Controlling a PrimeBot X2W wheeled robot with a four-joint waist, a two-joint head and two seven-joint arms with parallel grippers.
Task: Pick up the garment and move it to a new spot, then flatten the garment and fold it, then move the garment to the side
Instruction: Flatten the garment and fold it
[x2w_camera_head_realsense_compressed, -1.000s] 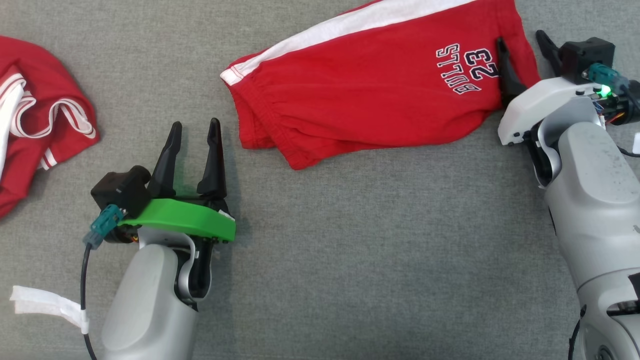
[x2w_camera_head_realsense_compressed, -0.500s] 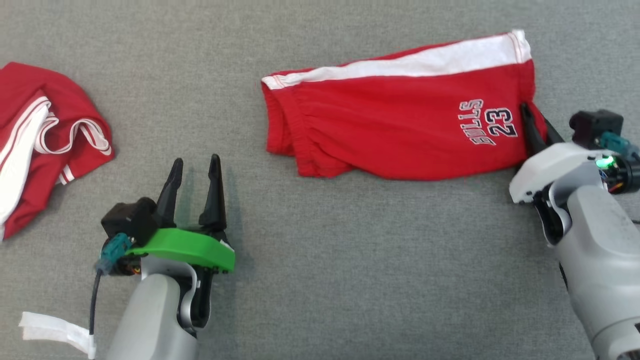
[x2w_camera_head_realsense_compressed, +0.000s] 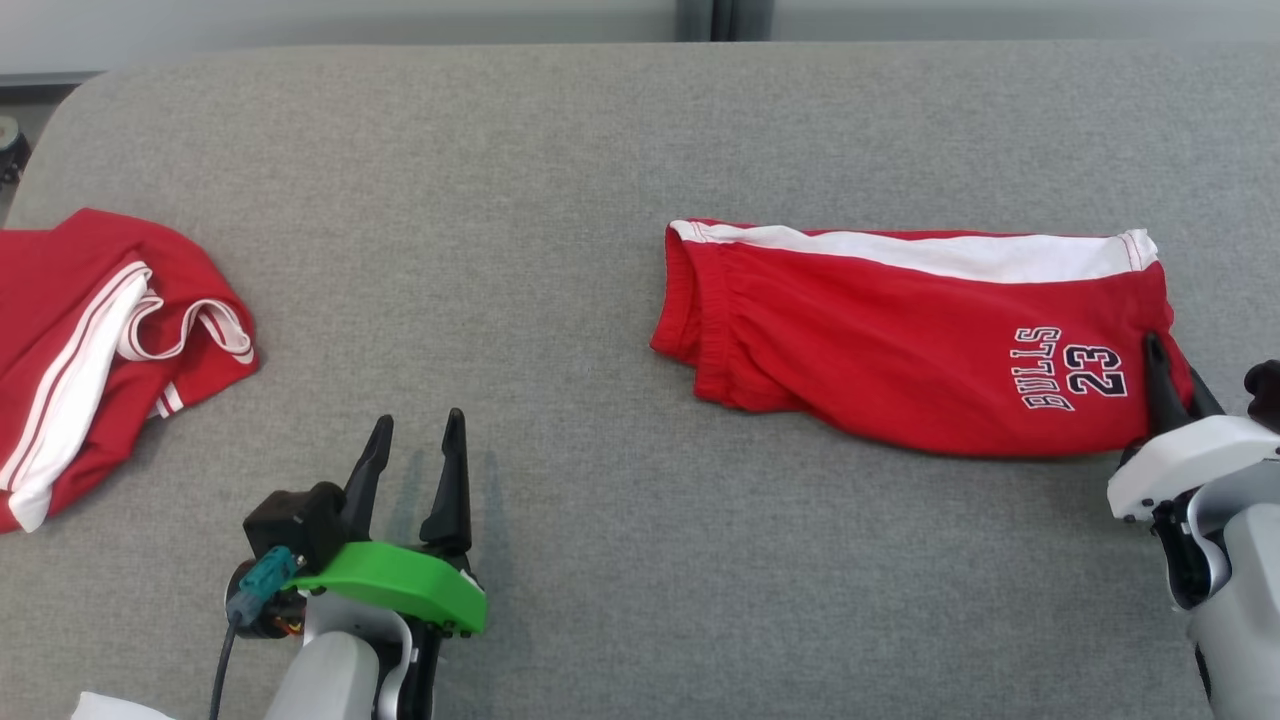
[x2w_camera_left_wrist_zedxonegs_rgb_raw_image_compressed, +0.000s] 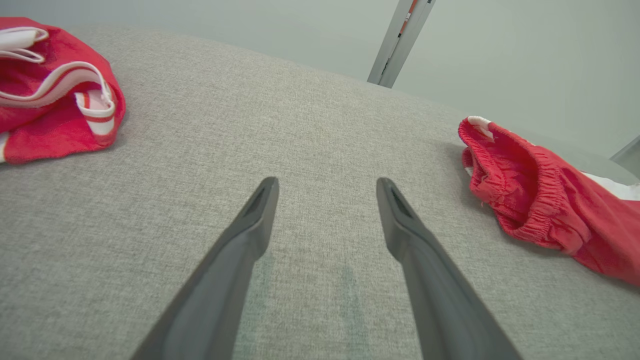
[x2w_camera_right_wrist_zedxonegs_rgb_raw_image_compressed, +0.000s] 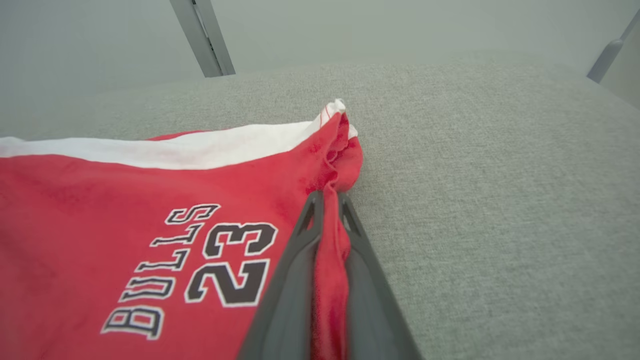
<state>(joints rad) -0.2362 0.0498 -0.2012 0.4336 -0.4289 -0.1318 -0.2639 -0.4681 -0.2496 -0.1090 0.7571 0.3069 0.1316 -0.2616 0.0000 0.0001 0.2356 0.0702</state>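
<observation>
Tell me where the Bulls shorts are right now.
Head view: the shorts lie toward the right of the grey surface, their right edge pinched in the right gripper.

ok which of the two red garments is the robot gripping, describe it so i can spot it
On the grey table, look at the right half, where the red shorts lie flat with the right gripper shut on their hem. Unlike the crumpled red garment at the left edge, they carry the print BULLS 23.

"BULLS" over "23" printed on the red shorts (x2w_camera_head_realsense_compressed: 900, 350)
</observation>
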